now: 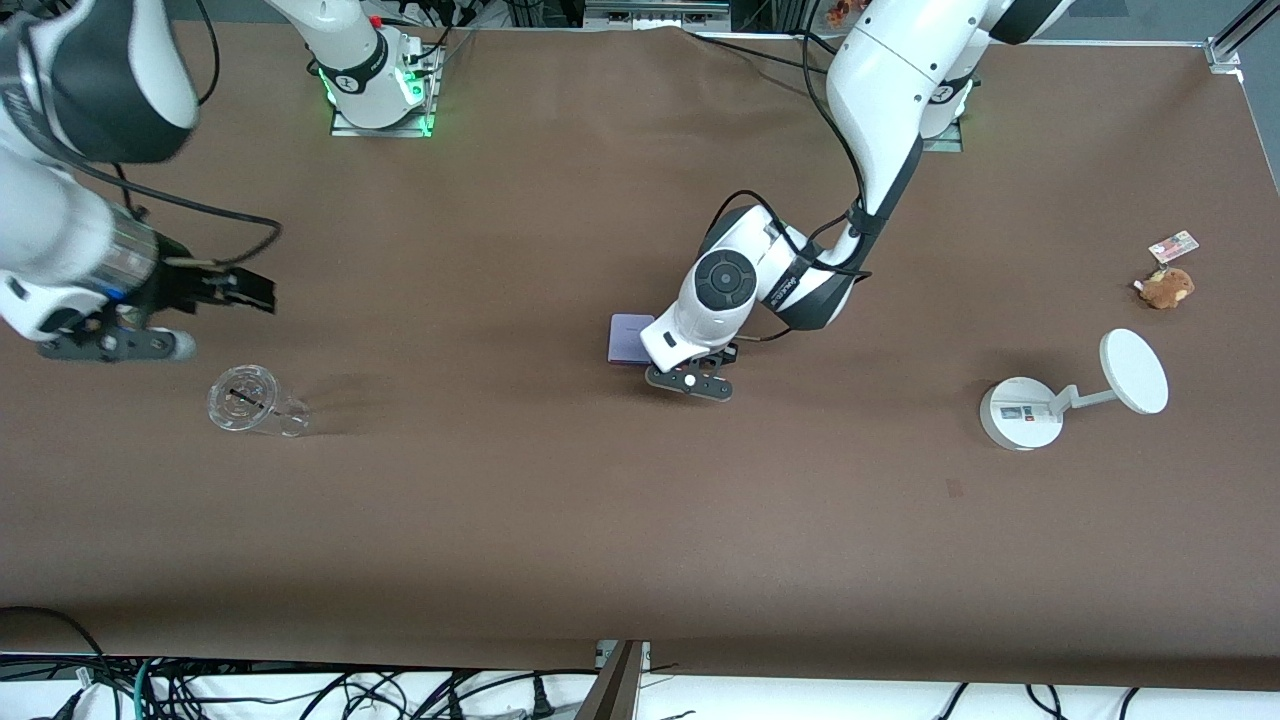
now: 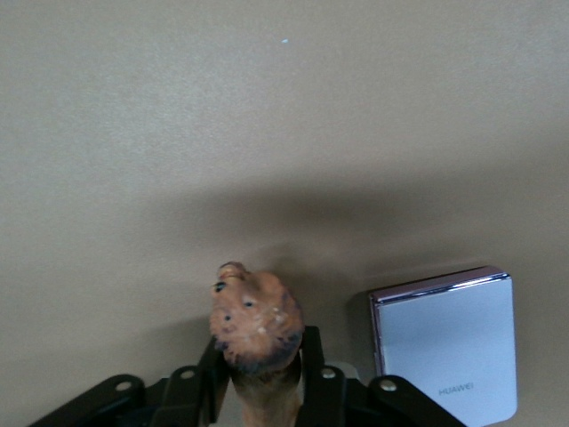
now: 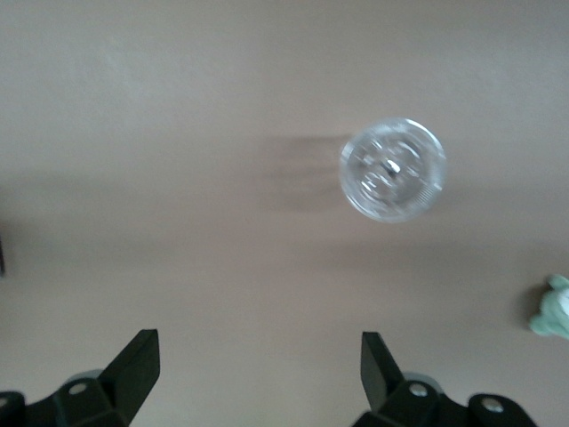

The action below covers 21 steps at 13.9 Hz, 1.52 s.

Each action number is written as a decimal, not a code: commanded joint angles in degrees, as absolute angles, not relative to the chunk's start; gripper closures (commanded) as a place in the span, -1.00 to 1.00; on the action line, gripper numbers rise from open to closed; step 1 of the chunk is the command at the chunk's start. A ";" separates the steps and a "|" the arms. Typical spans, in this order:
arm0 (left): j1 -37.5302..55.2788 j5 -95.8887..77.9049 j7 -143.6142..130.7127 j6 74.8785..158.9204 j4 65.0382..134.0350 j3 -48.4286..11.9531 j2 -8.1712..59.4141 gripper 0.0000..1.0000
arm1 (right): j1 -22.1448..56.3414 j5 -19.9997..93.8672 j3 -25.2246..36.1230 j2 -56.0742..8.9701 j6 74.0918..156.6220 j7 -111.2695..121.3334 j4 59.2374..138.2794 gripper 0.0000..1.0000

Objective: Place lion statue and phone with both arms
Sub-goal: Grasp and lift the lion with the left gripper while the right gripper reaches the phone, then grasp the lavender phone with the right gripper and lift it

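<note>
— Where is your left gripper (image 2: pixel 260 391), and what is in it?

— It sits low over the middle of the brown worktop (image 1: pixel 560 500), and I have its fingers (image 2: pixel 313 374) clamped on the small orange-brown lion statue (image 2: pixel 256 322). The lion's darker mane end pokes out past my fingertips. From the front camera my own wrist hides the figurine.

— And the phone?

— The flat pale-lavender phone with rounded corners and a purple edge (image 1: pixel 629 338) lies on the worktop just beside that gripper, toward the right arm's end of the table. My left wrist view shows it flat, next to the lion but not touching it.

— Your right gripper?

— The right gripper (image 3: pixel 258 365) is moving through the air, fingers spread wide with nothing between them, over the worktop at the right arm's end. A clear round plastic cup (image 1: pixel 250 402) lies just below it, nearer the front camera.

— Anything else around?

— A white round-based stand with a disc (image 1: pixel 1070 395) and a fuzzy brown plush with a tag (image 1: pixel 1166 287) sit toward the left arm's end. The right wrist view catches a grey-green plush (image 3: pixel 553 307) at its edge.
</note>
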State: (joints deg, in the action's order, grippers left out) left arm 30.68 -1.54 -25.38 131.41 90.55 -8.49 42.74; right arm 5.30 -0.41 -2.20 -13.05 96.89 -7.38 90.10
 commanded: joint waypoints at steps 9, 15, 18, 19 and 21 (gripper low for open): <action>17.78 3.25 -15.16 109.95 88.86 -2.37 32.26 0.88 | 22.14 -0.18 -2.20 -27.24 114.51 -32.67 88.68 -1.00; 7.39 6.94 -5.80 110.91 88.86 -2.37 35.15 0.89 | 32.68 -0.26 -2.20 -33.56 122.50 -50.86 88.68 -1.00; 6.42 7.03 -5.36 113.02 88.86 -2.37 36.91 0.89 | 37.34 -0.44 -2.11 -37.08 127.34 -57.20 88.68 -1.00; 5.98 7.03 -5.27 113.46 89.29 -2.37 36.91 0.89 | 38.31 -0.35 -2.20 -38.13 128.66 -57.91 88.68 -1.00; 5.10 7.03 -5.19 113.55 89.38 -2.37 37.88 0.88 | 41.30 -0.53 -2.11 -39.98 131.03 -60.54 88.59 -1.00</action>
State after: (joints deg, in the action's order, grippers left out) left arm 6.81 5.84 -6.17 112.89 88.88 -1.58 37.68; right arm 39.04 -0.41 -2.61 -38.06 129.45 -57.76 89.95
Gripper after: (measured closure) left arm 0.648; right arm 0.000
